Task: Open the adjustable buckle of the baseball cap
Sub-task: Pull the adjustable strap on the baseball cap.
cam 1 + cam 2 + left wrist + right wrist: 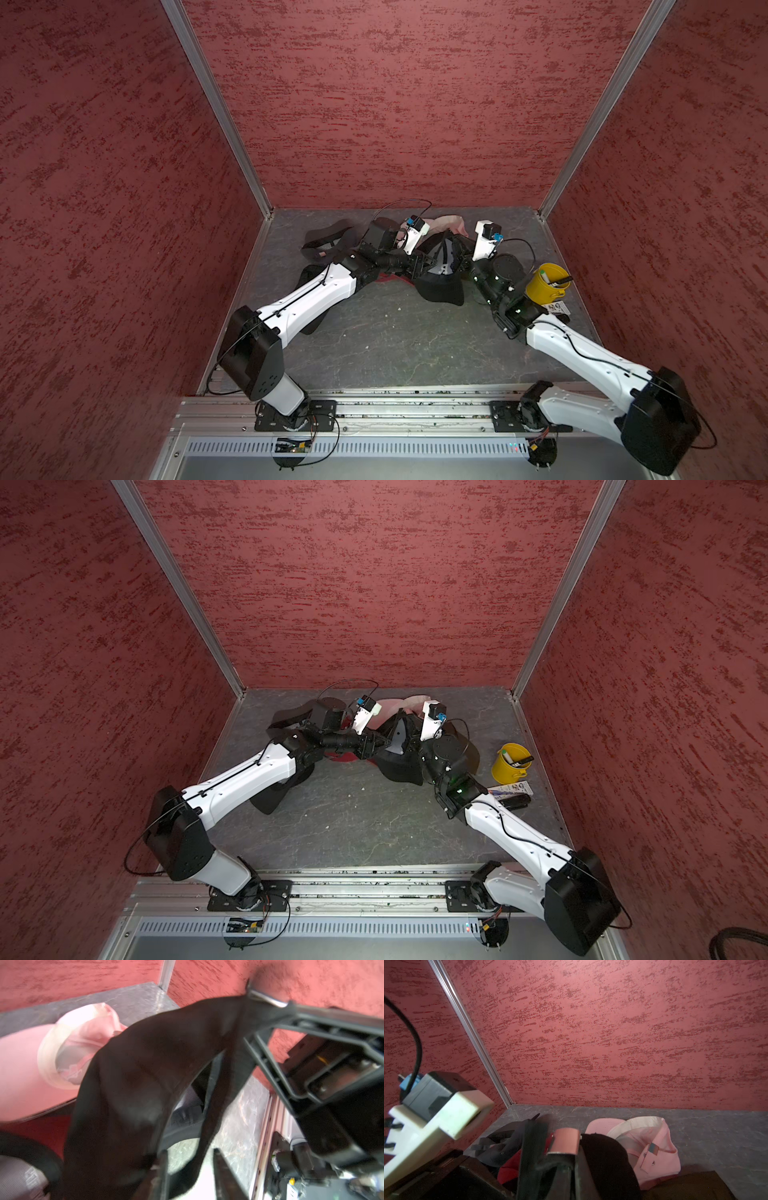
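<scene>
Rail, open floor — right gripper pinching cap

Blk cap blurred, L wrist view

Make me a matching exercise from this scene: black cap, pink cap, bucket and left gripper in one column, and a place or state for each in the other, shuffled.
1 black cap
2 pink cap
3 bucket
4 left gripper

A fingers apart
B beside the right arm
C near the back wall
D held by the right gripper

Pairs: 1-D, 2-C, 3-B, 4-A
</scene>
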Controlling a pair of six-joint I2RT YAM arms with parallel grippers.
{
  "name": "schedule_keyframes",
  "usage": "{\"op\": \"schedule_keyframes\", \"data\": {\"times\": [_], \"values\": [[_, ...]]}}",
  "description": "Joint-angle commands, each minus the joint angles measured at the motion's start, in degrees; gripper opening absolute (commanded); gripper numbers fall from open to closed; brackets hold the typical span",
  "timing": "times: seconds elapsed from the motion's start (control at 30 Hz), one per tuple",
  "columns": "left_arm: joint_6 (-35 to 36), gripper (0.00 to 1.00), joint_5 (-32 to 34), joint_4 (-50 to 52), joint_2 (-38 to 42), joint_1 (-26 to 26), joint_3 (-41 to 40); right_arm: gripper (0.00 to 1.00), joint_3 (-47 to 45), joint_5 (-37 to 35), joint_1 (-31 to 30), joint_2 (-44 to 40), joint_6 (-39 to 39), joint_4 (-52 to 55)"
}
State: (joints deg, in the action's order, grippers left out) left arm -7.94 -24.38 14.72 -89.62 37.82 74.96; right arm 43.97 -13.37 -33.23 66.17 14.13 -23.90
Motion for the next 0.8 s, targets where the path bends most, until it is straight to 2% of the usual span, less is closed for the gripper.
{"op": "schedule_keyframes", "data": {"times": [0.0,0.17,0.27,0.53,0.7,0.77], "values": [[-1.12,0.57,7.04,-3.25,3.44,0.75,-0.63,0.00,3.82,-5.90,0.16,0.22,6.94,2.01],[1.62,0.64,15.72,-5.94,6.60,5.18,-3.33,0.00,7.70,-10.18,0.19,1.42,15.32,5.31],[6.44,0.70,18.36,-12.42,7.70,9.59,-7.97,0.00,10.62,-10.64,0.18,3.17,16.27,6.78],[3.64,0.72,16.37,-25.62,3.68,11.13,-13.38,0.00,16.09,-12.81,0.19,4.67,20.99,10.98],[2.30,0.73,16.25,-33.28,-2.14,10.96,-12.59,0.00,17.24,-13.70,0.15,4.37,22.86,12.50],[1.49,0.74,14.70,-40.97,-4.46,10.78,-14.43,0.00,17.76,-13.75,0.10,4.68,23.36,13.26]]}}
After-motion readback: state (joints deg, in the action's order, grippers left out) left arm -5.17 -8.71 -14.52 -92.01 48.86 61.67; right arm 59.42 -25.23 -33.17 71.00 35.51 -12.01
